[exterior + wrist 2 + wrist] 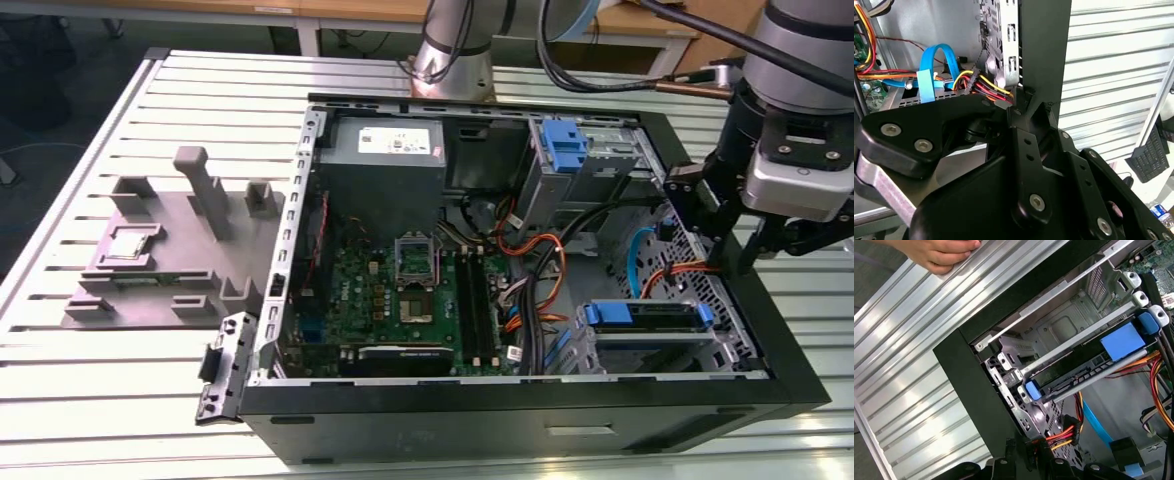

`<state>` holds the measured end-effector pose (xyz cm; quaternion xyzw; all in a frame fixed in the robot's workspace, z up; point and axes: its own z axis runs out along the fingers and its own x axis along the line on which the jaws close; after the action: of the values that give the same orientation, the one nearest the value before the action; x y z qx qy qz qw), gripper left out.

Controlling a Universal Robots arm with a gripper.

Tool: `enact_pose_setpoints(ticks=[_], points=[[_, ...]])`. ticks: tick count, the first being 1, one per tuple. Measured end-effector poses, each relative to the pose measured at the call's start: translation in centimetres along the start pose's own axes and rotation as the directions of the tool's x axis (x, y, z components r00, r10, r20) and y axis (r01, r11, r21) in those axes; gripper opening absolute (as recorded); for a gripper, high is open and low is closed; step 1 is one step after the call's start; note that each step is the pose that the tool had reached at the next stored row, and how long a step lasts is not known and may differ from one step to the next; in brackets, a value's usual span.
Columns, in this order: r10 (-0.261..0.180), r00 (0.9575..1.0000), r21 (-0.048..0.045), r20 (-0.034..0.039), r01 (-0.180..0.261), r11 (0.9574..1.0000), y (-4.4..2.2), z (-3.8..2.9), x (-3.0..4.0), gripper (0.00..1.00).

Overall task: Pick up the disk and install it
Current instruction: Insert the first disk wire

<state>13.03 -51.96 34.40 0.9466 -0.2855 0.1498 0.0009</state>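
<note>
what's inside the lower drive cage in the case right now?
A disk with blue rails sits in the drive cage at the case's corner; also in the first wrist view. Its label and connector end are hidden by the cage bars.

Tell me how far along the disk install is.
Done: the disk sits in the drive cage, blue rails showing. In hand: nothing visible; the hand hangs at the case wall beside that cage. Left: full seating can't be confirmed.

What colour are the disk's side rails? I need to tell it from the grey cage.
Blue, clearest in the first wrist view on the disk.
</note>
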Motion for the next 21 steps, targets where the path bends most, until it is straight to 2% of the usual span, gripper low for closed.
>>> enact_pose_setpoints(ticks=[2, 4, 6, 9, 13, 19, 21], points=[[-0.004, 1.0, 0.0015, -0.0021, 0.004, 1.0, 0.04, 0.0, -0.05, 0.3], [-0.005, 1.0, 0.001, -0.0027, 0.005, 1.0, 0.04, -0.01, -0.04, 0.18], [-0.005, 1.0, 0.0005, -0.0028, 0.005, 1.0, 0.03, -0.12, -0.02, 0.18], [-0.005, 1.0, 0.0004, -0.0029, 0.005, 1.0, -0.03, -0.95, 0.22, 0.18], [-0.005, 1.0, 0.0001, -0.0032, 0.005, 1.0, -0.02, -0.98, 0.23, 0.18], [-0.006, 1.0, -0.0014, -0.0041, 0.006, 1.0, 0.72, -1.35, -0.75, 0.18], [-0.005, 1.0, -0.0019, -0.0045, 0.005, 1.0, 0.76, -1.35, -0.8, 0.17]])
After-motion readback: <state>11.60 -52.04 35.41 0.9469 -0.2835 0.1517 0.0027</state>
